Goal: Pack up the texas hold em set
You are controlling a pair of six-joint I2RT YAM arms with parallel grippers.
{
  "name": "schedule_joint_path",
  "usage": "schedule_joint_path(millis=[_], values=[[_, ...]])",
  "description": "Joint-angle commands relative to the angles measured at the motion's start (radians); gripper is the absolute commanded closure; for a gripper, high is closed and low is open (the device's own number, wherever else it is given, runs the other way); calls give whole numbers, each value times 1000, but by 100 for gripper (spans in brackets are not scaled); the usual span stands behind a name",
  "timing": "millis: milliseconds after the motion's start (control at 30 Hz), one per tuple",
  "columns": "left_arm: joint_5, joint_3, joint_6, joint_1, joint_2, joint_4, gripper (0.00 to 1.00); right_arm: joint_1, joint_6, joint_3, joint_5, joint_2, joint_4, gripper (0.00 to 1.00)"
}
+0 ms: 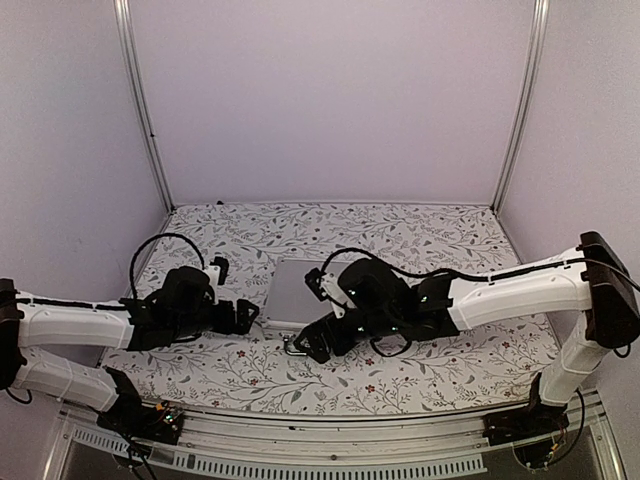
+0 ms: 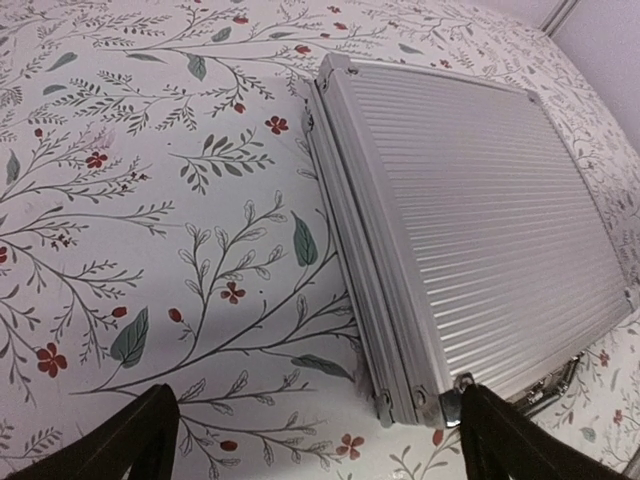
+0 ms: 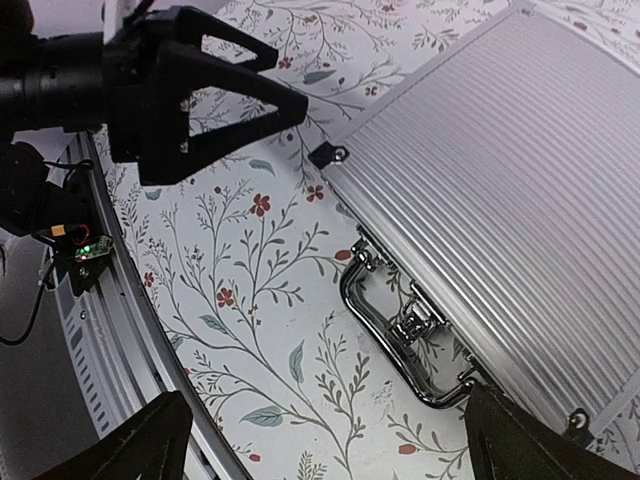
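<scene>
Left claw point(image 1: 245, 317) spread, empty, just beside shut briefcase point(image 1: 293, 290) | right claw point(image 1: 303, 346) spread, empty, above handle point(image 3: 400, 335) | briefcase flat near worktop point(image 1: 420, 235) front edge, seemingly packed, hence released

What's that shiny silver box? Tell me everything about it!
It's a small briefcase made of ribbed, silvery metal that looks like aluminium, with metal caps on its corners. It is shut and lies flat on the flowery table. A shiny curved handle sits on its near edge, folded down towards the tabletop. Nothing lies on top of it.
</scene>
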Motion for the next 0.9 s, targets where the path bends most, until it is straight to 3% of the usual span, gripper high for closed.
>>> schedule_joint_path(millis=[0, 300, 633, 867], values=[[-23, 25, 5, -15, 7, 2, 0, 6, -99, -5, 130, -93, -49, 1], [-35, 42, 6, -15, -11, -25, 0, 4, -300, 161, 338, 69, -181, 1], [-46, 45, 3, -15, -31, -44, 0, -10, -458, 340, 398, 283, -290, 1], [-47, 55, 9, -15, -8, -39, 0, -12, -477, 356, 401, 321, -307, 1]])
